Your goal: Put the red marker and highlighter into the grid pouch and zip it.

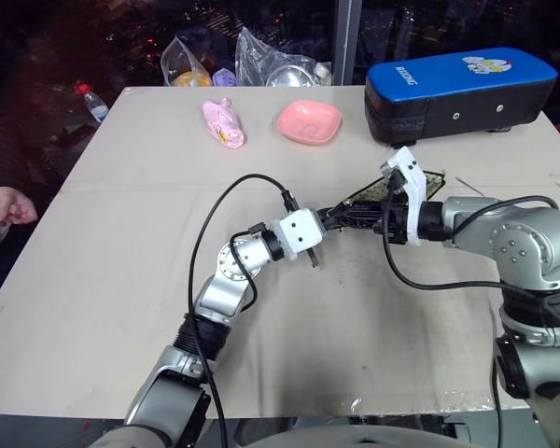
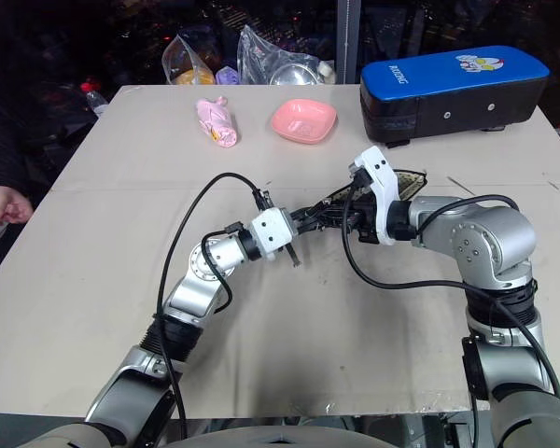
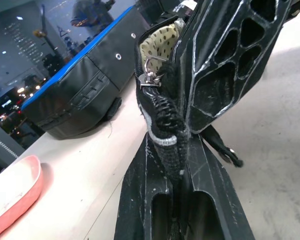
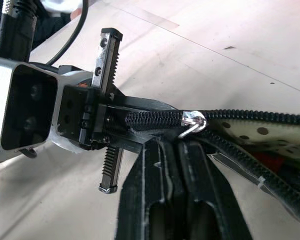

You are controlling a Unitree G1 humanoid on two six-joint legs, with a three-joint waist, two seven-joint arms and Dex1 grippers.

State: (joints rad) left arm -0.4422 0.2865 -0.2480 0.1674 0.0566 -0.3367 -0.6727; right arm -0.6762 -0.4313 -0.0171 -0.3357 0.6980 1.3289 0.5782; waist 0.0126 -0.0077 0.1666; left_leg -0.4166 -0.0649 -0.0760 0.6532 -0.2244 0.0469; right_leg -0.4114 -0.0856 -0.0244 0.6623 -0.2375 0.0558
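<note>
The grid pouch (image 4: 270,135) sits right of centre in the head views, lifted off the table (image 1: 121,243) between the two grippers; its mouth gapes, showing a pale dotted lining, and something red lies inside in the right wrist view, too hidden to name; the zip teeth run black along the edge, with a small silver slider (image 4: 192,122) near the closed end; the left wrist view shows the same slider (image 3: 150,77) beside the lining.

The left gripper (image 1: 341,217) reaches from lower left toward centre, roughly level, its fingers pinched on the pouch's zip end; the right gripper (image 1: 378,222) comes in from the right, angled slightly down, its fingers closed narrow just under the slider, though whether they pinch the pull I cannot tell.

Along the top edge stand a blue-topped case (image 1: 457,89), a pink dish (image 1: 310,121) and a pink packet (image 1: 224,123); a person's hand (image 1: 9,210) shows at far left.
</note>
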